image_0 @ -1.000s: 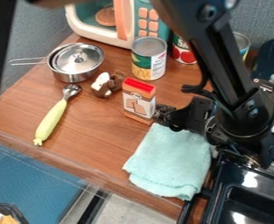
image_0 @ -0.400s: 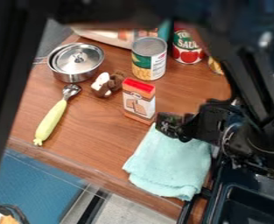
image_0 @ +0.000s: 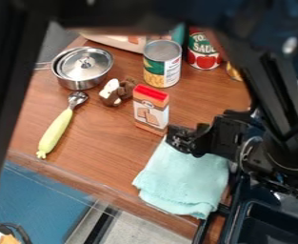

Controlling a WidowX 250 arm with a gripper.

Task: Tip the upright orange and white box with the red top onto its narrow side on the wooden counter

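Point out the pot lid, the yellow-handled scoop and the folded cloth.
Pot lid (image_0: 93,69): camera view, metal top, just below its knob.
Yellow-handled scoop (image_0: 55,131): camera view, middle of the handle.
Folded cloth (image_0: 182,180): camera view, middle of its upper face.

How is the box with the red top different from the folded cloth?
The box stands up tall, while the cloth lies low and folded. The box has straight edges and corners, but the cloth has soft, wavy edges. The box is orange and white with a red top, and the cloth is pale blue-green all over. Both are on the brown wooden table.
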